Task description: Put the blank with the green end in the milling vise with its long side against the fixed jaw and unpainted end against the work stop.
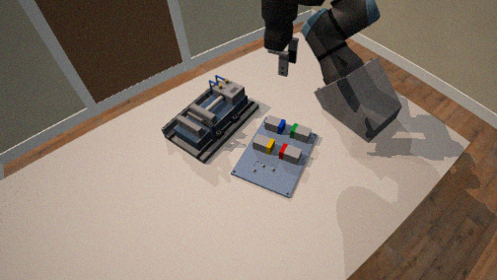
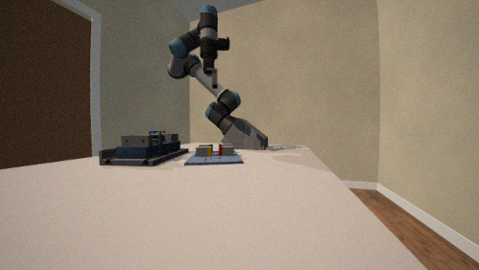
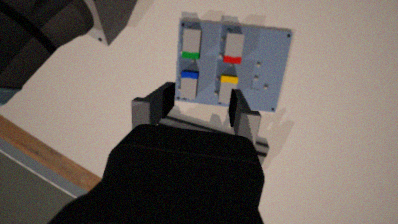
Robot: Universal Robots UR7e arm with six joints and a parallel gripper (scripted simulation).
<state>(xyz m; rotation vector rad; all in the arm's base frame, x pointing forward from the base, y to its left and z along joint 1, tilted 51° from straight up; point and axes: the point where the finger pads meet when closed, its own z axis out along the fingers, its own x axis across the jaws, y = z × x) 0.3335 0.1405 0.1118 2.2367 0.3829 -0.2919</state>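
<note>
The blank with the green end (image 1: 302, 133) (image 3: 192, 42) lies on the blue plate (image 1: 275, 182) (image 2: 214, 162) (image 3: 281, 55), its green end facing the blue-ended blank. The milling vise (image 1: 168, 132) (image 2: 125, 162) stands beside the plate. Its hose-bearing block (image 1: 231, 94) is at the far end; the end block without hoses (image 1: 190, 126) is at the near end. No blank shows in the vise; the low bars and work stop are too small to tell. My gripper (image 1: 288, 68) (image 2: 215, 86) (image 3: 202, 97) is open and empty, high above the table. In the wrist view its body hides most of the vise.
The plate also holds the blue-ended blank (image 1: 272, 123) (image 3: 189, 87), yellow-ended blank (image 1: 262, 143) (image 3: 227, 92) and red-ended blank (image 1: 293, 154) (image 3: 234, 45). Small pins stand on its other part. Blue hoses (image 1: 211, 85) rise at the vise's far end. The arm's base (image 1: 362, 101) stands behind the plate.
</note>
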